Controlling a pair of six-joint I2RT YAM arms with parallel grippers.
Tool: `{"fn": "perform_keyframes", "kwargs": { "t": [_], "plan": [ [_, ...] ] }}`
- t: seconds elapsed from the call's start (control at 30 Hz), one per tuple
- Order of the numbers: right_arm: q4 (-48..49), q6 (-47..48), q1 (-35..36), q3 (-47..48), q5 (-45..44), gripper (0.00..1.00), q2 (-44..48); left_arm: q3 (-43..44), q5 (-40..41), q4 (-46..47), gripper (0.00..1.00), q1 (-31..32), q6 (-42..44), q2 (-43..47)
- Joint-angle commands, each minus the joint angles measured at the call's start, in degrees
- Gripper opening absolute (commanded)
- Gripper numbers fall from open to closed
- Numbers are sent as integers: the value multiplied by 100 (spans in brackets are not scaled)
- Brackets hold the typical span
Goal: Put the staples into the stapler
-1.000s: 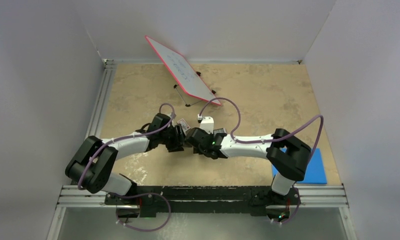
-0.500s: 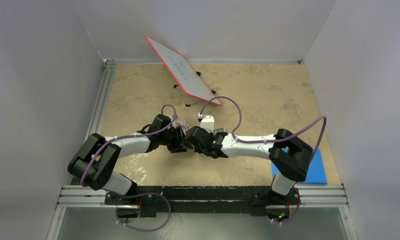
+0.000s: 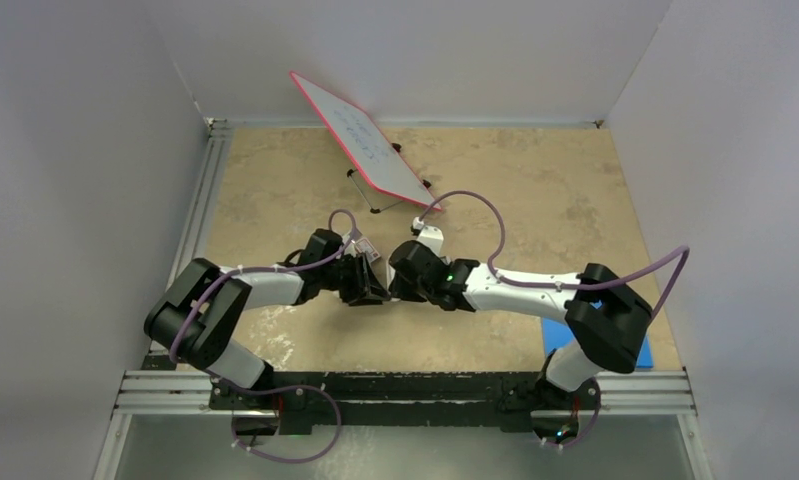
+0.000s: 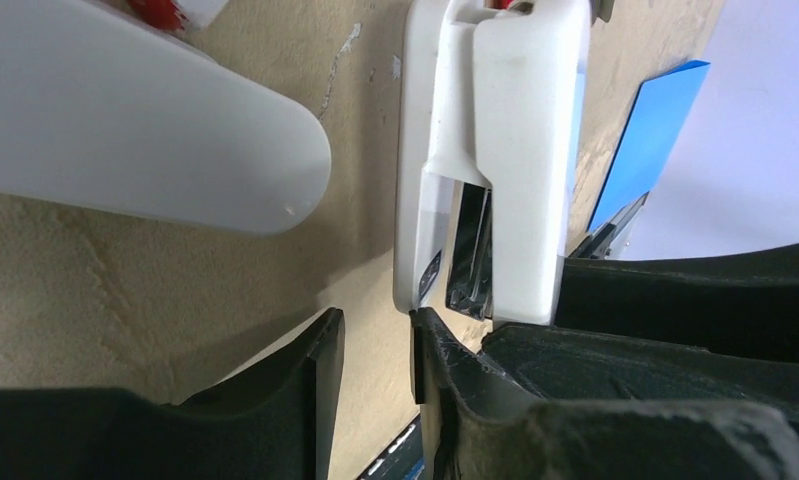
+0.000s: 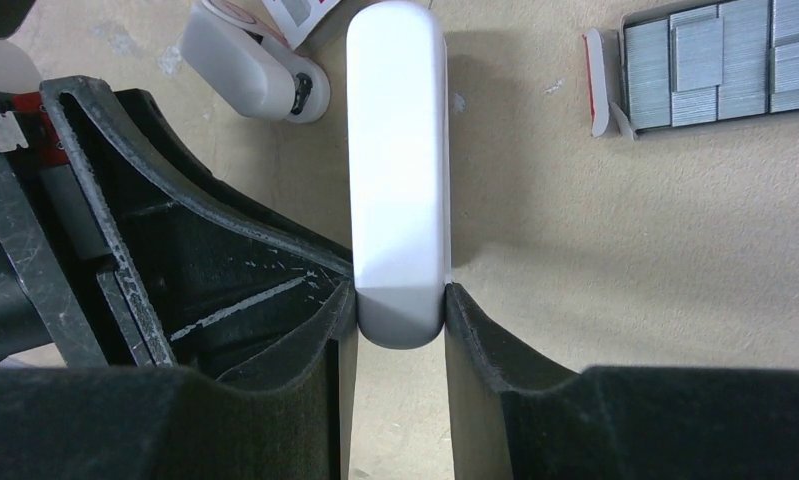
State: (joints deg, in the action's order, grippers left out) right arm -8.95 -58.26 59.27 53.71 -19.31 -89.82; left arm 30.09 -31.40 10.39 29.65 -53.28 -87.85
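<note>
1. My right hand (image 5: 400,305) is pinching the stapler (image 5: 395,160) by one round end. One finger is on each long side.
2. My left hand (image 4: 370,350) has its fingers a little apart, with nothing between them. It is just beside an end of the stapler, where I can see a dark slot with shiny metal inside.
3. The stapler is in the middle of the table (image 3: 535,190), where my two hands meet. I cannot tell if it touches the table.
4. The staples (image 5: 720,65) lie in their small open box on the table. They are near the stapler but not touching it.
5. I think the stapler is light, hard and smooth, so it could slip or twist. I should hold it by its flat sides.
6. I think a row of staples is thin and can snap apart. I should pinch it softly by its long sides.
</note>
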Motion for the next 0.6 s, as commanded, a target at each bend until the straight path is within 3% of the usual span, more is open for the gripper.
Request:
{"fn": "perform_keyframes", "kwargs": {
  "t": [0.0,0.3,0.57],
  "plan": [
    [716,-251,-64,-87,525,12,369,-74,-157,536,30,-1,-188,-24],
    [1102,-360,-143,-277,919,12,448,-117,-395,921,29,13,-329,-138],
    [982,-266,-294,-287,840,11,567,-153,-362,933,0,14,-144,-113]
  ]
}}
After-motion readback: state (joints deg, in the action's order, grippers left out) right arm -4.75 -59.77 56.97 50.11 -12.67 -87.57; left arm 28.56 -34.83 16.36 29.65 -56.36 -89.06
